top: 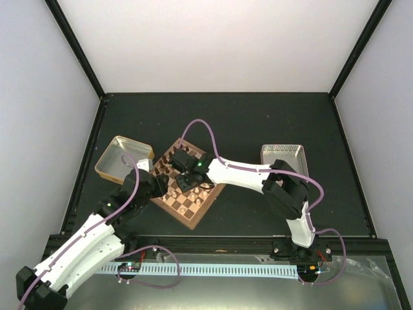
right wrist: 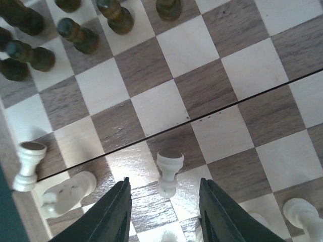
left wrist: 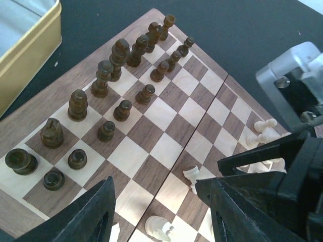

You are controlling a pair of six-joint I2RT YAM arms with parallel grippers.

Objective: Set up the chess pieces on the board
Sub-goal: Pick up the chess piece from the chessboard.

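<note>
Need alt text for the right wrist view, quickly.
The right tool, open, hangs over a pale piece on the board near its fold. Dark pieces stand top left; other pale pieces sit lower left.

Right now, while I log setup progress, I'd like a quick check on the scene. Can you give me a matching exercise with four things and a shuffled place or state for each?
Things:
1. dark pieces
2. pale pawn near the fold of the board
3. gold-tan tray
4. grey tray

Places or states:
a. lying on its side
b. off the board, on the robot's left
c. upright in two rows
d. off the board, on the robot's right

Pairs: 1-c, 2-a, 3-b, 4-d
</note>
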